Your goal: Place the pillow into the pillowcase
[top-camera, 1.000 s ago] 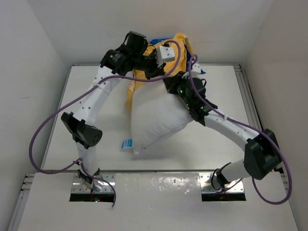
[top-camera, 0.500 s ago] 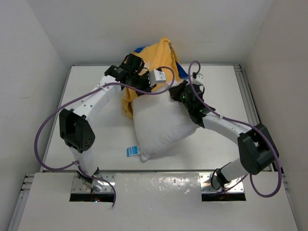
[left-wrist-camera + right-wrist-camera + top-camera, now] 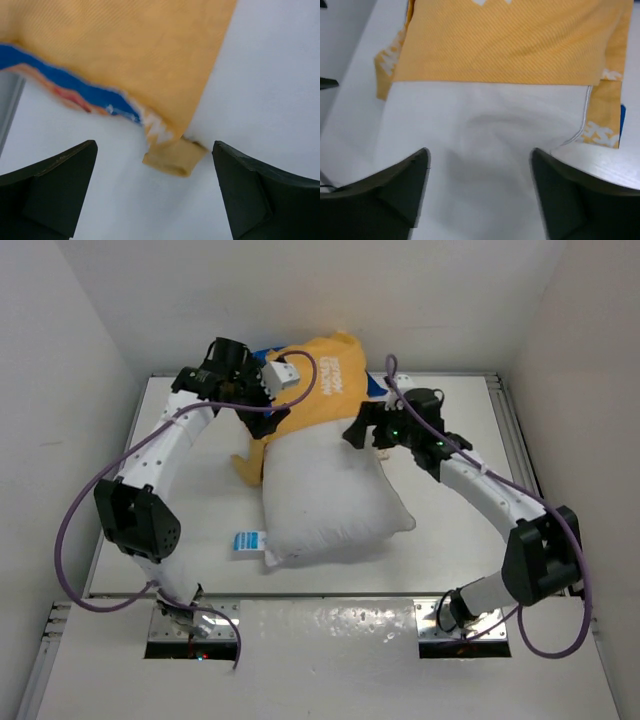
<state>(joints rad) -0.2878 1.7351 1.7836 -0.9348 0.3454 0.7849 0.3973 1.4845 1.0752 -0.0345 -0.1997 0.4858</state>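
Sleeving the pillowcase (image 3: 322,380) over the pillow (image 3: 325,502), I had only its far end covered. My left fingers (image 3: 50,192) and right fingers (image 3: 390,192) stood wide, empty; gripping the hem (image 3: 495,81) seemed next.

Bright, even light fills the white enclosure, falling from above; nothing is dim. The pillow (image 3: 325,495) throws only a faint, soft shadow on the desk (image 3: 450,550) along its near edge, and no shadow around it has a hard edge. Nearer than the pillow, the glossy front strip (image 3: 330,625) catches speckled glare. From the left wrist, the pillowcase (image 3: 125,60) looks soft and smeared, the white below it tinted cool blue. From the right wrist, the weave above the pillow is crisp, while the right end effector's (image 3: 479,155) dark fingers (image 3: 385,195) blur.
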